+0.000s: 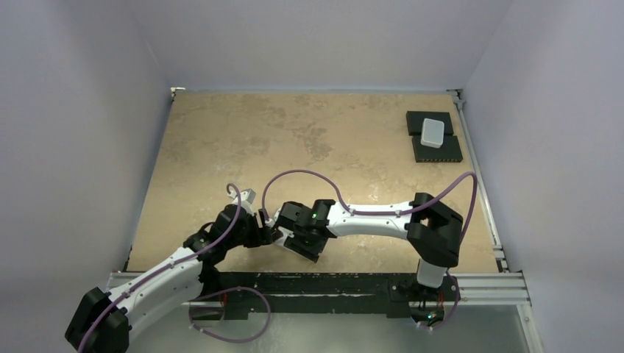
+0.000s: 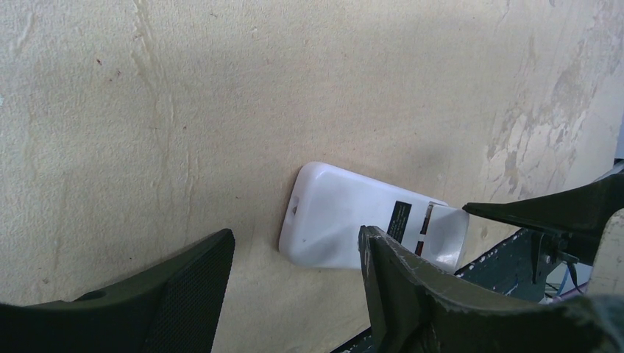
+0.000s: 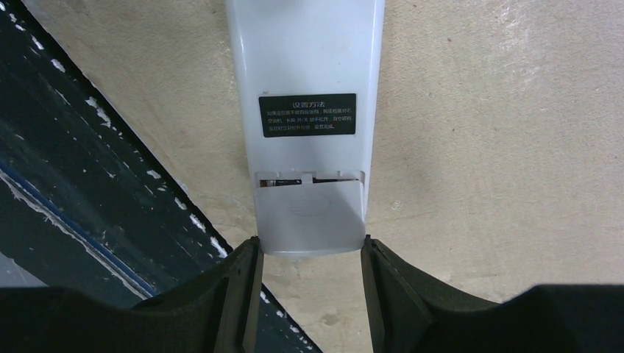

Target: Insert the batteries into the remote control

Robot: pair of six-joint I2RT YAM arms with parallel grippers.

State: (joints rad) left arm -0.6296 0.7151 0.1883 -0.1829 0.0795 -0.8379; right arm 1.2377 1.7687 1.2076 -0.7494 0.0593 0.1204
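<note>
Right wrist view: right gripper clasps the remote control at its cover end. Left gripper hangs released beside it.

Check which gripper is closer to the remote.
Right. The right gripper grips the remote at its cover end, with a finger against each side. The left gripper is open beside the remote's long edge, apparently not touching it.

heading: "设置方法" is printed in white on the black label on the remote control.
small print beneath: Chinese lines, too fine to be read.
</note>
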